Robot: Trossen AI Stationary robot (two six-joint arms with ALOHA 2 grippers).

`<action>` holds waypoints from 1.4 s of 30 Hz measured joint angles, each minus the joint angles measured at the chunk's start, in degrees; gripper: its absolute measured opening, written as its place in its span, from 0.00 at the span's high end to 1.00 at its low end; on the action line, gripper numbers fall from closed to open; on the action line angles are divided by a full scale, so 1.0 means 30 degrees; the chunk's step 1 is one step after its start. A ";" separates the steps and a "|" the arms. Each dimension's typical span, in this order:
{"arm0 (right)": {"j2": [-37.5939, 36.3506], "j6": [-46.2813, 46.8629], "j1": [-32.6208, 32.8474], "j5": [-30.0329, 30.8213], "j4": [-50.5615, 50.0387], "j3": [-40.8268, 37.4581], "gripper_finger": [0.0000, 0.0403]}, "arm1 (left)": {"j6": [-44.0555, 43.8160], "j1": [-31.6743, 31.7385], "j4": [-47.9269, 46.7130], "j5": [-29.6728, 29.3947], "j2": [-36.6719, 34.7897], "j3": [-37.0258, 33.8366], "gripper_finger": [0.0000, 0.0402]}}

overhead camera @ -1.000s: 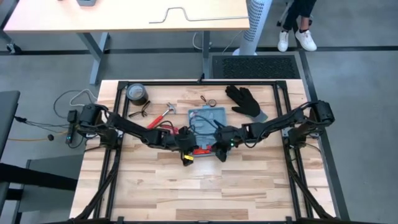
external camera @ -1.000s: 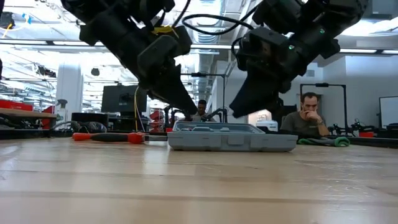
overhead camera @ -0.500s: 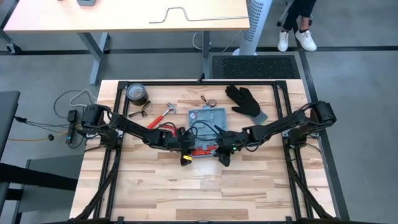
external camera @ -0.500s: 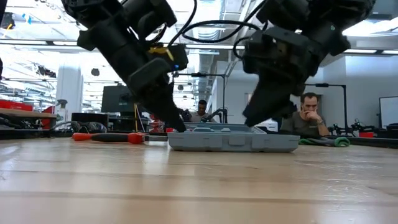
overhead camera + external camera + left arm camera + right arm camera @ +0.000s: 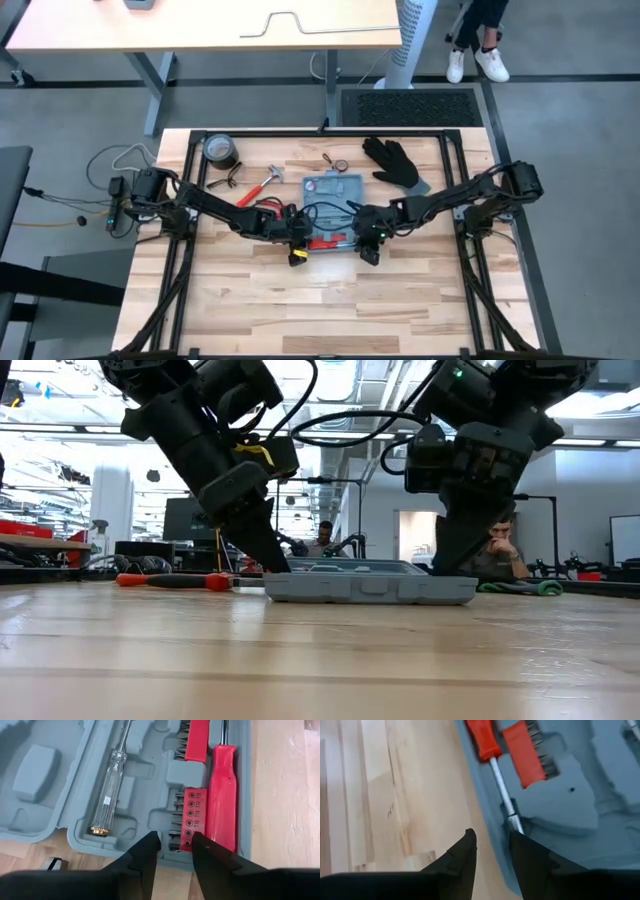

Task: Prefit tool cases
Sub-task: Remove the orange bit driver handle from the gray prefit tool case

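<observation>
I judge the flat blue-grey plastic tool case (image 5: 333, 192) partly filled, recesses still vacant, with my left tool (image 5: 176, 851) and right tool (image 5: 492, 851) at its near edge, slightly parted, holding nothing.

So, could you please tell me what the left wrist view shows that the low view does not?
Only the left wrist view shows the inside of the case: a clear-handled screwdriver, a red bit holder and a red-handled screwdriver. Only the low view shows the right gripper and a seated person behind. Both show the case and the left gripper at its edge.
</observation>
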 joint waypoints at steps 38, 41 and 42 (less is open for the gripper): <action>0.1865 0.2980 -0.1322 -0.5296 0.7209 -0.1202 0.82 | -0.0510 0.0006 -0.0427 0.0044 -0.0019 -0.0015 0.71; 0.1864 0.2174 -0.1373 -0.5256 0.5413 -0.1202 0.81 | -0.0568 0.0006 -0.0427 0.0044 -0.0019 -0.0015 0.71; 0.1840 0.1985 -0.1322 -0.5224 0.5219 -0.1191 0.80 | -0.0620 0.0006 -0.0420 0.0066 -0.0019 -0.0015 0.71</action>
